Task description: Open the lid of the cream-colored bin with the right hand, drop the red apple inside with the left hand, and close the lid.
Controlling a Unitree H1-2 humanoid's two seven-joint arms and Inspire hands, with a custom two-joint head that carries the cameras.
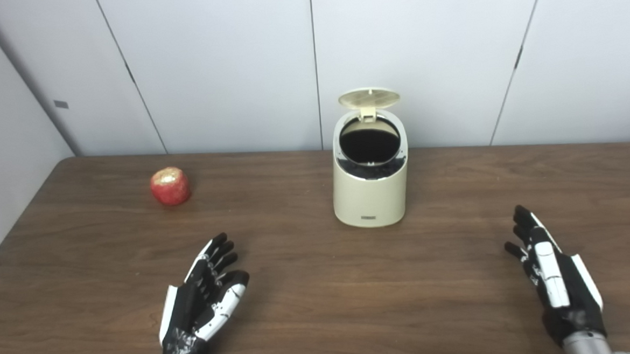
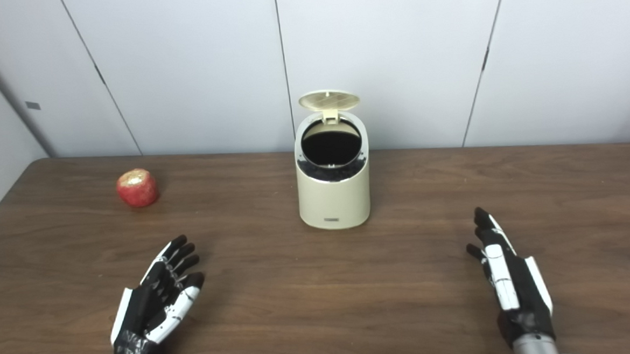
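You have the cream-colored bin standing upright on the brown wooden table, toward the far edge and near the middle, just in front of the grey panelled wall; its lid is swung up on the rear hinge and stands tilted back, leaving the dark round opening fully exposed; the interior reads black and you cannot tell what, if anything, lies inside. The red apple sits on the table well to the left of the bin, apart from it and untouched; its top shows a pale yellowish patch. Your left robot hand rests low over the near part of the table, palm turned up and inward, fingers spread and extended toward the apple, holding nothing; it is well apart from the apple and from the bin. Your right robot hand sits at the near right, edge-on with fingers extended forward and apart, holding nothing; it is well clear of the bin and of the lid. Neither robot hand is in contact with any task item.
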